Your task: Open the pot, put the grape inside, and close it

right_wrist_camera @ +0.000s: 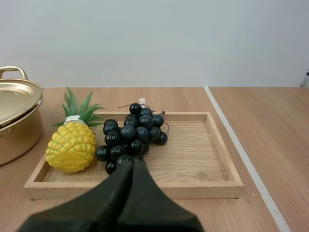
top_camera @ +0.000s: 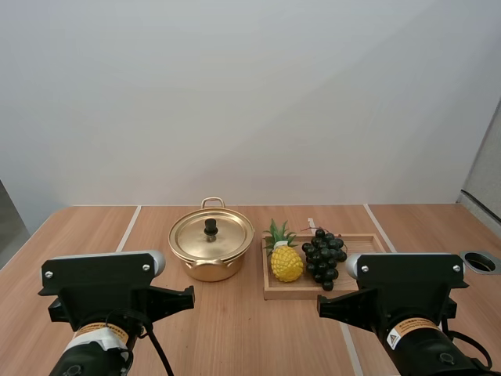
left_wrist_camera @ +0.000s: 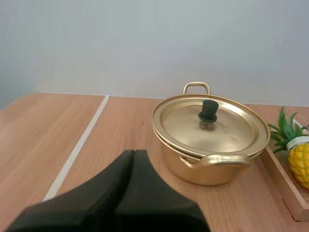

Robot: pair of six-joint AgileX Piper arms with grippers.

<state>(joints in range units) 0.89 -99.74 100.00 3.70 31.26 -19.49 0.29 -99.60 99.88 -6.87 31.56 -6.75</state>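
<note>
While our left gripper [left_wrist_camera: 134,152] and right gripper [right_wrist_camera: 132,163] are each pressed together empty, the lidded pot [left_wrist_camera: 212,171] sits at one o'clock of the left (the nearer arm), the grapes [right_wrist_camera: 130,137] on their tray [right_wrist_camera: 193,154] at twelve o'clock of the right.

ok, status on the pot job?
Left gripper shut, empty, facing pot. Right gripper shut, empty, facing grapes on tray. Lid on. Pineapple beside grapes.

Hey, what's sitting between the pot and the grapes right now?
A pineapple, on the wooden tray next to the grapes; the pot stands off the tray on its other side. The high view shows this.
</note>
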